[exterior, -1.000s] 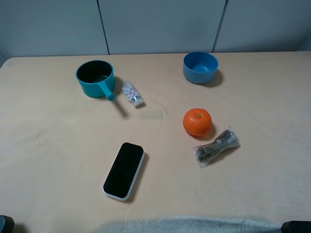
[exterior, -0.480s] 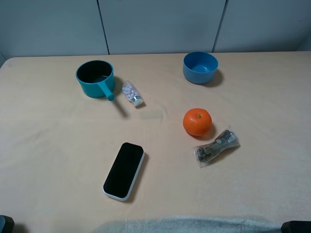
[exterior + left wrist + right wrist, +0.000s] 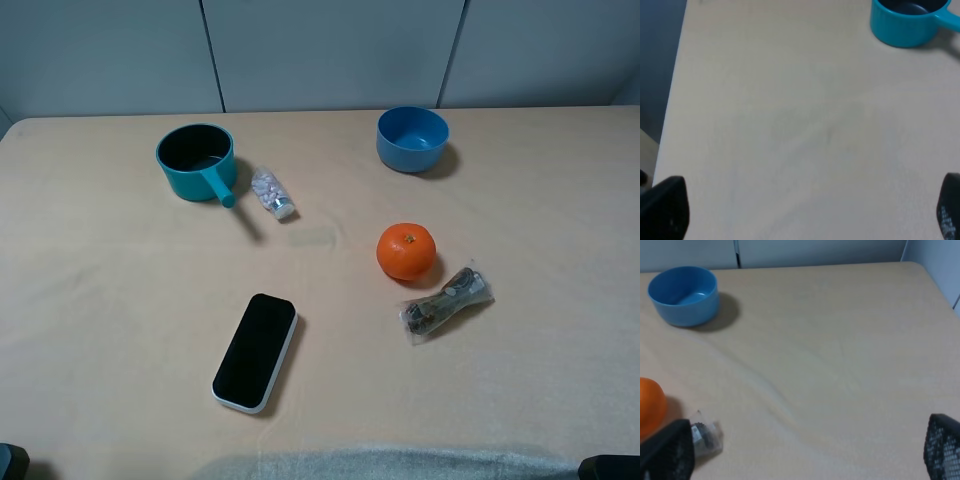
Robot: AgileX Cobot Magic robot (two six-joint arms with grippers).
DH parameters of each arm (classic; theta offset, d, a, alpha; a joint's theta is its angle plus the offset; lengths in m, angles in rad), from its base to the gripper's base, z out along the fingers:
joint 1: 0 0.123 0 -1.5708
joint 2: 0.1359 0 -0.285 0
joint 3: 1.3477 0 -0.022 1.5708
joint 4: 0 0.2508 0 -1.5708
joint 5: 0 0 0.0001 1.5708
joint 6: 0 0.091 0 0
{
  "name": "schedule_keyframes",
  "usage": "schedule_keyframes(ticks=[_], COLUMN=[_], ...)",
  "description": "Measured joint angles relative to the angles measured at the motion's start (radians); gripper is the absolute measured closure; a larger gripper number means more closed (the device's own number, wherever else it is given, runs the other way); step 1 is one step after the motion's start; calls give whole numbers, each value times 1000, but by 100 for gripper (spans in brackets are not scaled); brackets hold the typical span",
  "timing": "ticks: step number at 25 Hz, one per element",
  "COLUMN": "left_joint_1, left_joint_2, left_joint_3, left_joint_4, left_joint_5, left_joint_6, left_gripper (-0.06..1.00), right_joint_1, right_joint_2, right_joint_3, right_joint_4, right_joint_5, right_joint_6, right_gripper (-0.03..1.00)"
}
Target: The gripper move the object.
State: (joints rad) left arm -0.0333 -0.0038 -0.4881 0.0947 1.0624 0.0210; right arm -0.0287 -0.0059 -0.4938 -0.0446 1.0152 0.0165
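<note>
The small clear bottle (image 3: 272,192) with a silvery cap lies on its side on the tan table, just right of the teal pot's handle. It does not show in either wrist view. My left gripper (image 3: 805,215) is open and empty, well above the table's near left, far from the bottle. Only a dark tip of it shows in the exterior view (image 3: 10,463). My right gripper (image 3: 805,452) is open and empty over the near right. Its tip shows at the exterior view's corner (image 3: 608,467).
A teal pot (image 3: 196,160) (image 3: 905,20) stands at the back left and a blue bowl (image 3: 412,138) (image 3: 684,294) at the back right. An orange (image 3: 406,250) (image 3: 650,407), a crinkly packet (image 3: 446,303) (image 3: 705,435) and a black phone-like slab (image 3: 256,350) lie nearer.
</note>
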Motion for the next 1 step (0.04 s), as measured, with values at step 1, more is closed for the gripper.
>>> schedule_keyframes(ticks=[1], left_joint_1=[0], left_joint_2=[0], left_joint_3=[0], left_joint_4=[0], left_joint_5=[0], left_joint_6=[0], left_gripper=[-5], right_joint_1=[0], right_joint_2=[0], right_joint_3=[0], right_joint_4=[0], right_joint_5=[0], right_joint_6=[0], right_gripper=[28])
